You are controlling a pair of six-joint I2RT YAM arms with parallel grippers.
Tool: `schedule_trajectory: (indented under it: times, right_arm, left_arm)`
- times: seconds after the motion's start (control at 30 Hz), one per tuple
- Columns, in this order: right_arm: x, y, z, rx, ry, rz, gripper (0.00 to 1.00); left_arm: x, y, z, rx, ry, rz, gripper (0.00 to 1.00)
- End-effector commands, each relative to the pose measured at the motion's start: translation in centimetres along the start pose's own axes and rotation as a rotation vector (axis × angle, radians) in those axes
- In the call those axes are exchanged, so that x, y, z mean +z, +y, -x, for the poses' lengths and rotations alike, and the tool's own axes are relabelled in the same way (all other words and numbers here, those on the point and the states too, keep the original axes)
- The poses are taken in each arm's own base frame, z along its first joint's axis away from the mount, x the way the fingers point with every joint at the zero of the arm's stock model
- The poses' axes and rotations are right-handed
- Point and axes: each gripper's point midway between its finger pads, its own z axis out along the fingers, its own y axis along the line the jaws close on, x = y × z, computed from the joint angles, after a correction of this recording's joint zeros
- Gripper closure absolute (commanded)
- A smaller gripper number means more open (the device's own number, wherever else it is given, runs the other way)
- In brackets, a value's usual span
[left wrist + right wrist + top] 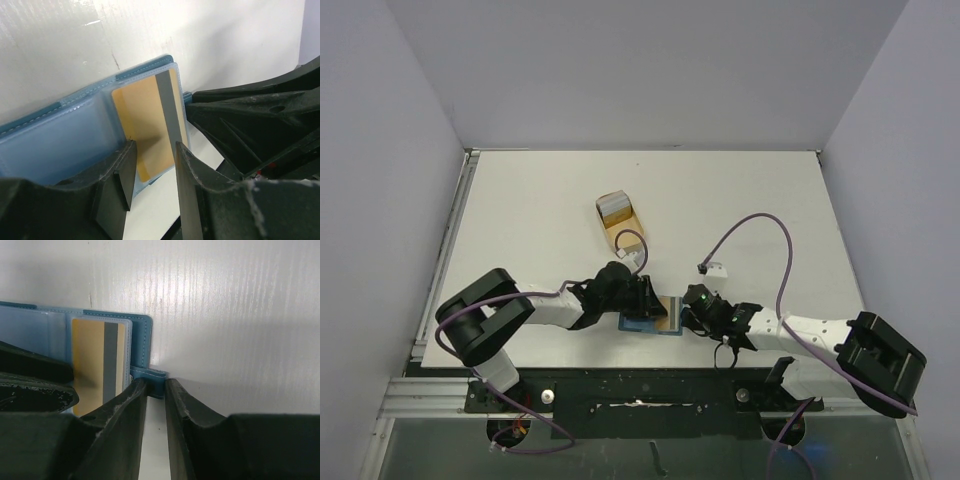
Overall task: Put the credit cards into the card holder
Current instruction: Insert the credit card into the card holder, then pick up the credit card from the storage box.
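Card holder (55, 142) lies open and flat on the white surface (740, 200), low in the middle of the overhead frame. A tan credit card (145, 125) with a grey stripe sits in its clear pocket, centre of the left wrist frame. My left jaws are released, parted over that card's near end. My right jaws sit nearly together at the snap tab (152, 374); I cannot tell whether they pinch it. More credit cards (613, 205) rest in the tan tray (623, 234) further up the frame.
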Motion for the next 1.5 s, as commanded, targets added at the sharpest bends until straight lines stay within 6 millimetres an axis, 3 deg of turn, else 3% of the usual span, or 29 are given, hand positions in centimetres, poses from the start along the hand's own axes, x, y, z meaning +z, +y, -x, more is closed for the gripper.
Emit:
schedule_trajectory:
  times: [0.0, 0.33, 0.57, 0.73, 0.93, 1.13, 1.3, 1.47]
  right_arm:
    - [0.5, 0.3, -0.3, -0.011, 0.011, 0.014, 0.77]
    - [0.4, 0.6, 0.7, -0.047, -0.007, 0.015, 0.76]
    - [-0.8, 1.3, 2.3, -0.048, -0.036, 0.027, 0.63]
    - [-2.1, 2.0, 3.8, -0.04, -0.069, 0.047, 0.5]
    - [-3.9, 2.9, 5.8, -0.028, -0.13, 0.099, 0.4]
    - [-4.9, 3.2, 6.9, -0.038, -0.162, 0.112, 0.36]
    - [-5.5, 3.7, 7.6, -0.025, -0.188, 0.143, 0.36]
    - [-5.8, 4.0, 8.0, -0.033, -0.193, 0.154, 0.36]
  left_arm:
    - [-0.1, -4.3, 1.9, 0.036, -0.052, -0.151, 0.67]
    - [-2.8, -4.6, 3.9, 0.03, -0.16, -0.103, 0.65]
    - [-5.2, -3.2, 6.1, 0.123, -0.222, 0.039, 0.6]
    - [-8.3, -2.5, 10.0, 0.218, -0.296, 0.173, 0.53]
    - [-12.8, -0.8, 15.9, 0.353, -0.374, 0.336, 0.52]
    - [-15.2, 0.4, 21.5, 0.563, -0.403, 0.504, 0.52]
    - [-14.9, 0.6, 25.4, 0.709, -0.416, 0.542, 0.52]
    - [-11.9, 2.1, 28.1, 0.768, -0.346, 0.569, 0.5]
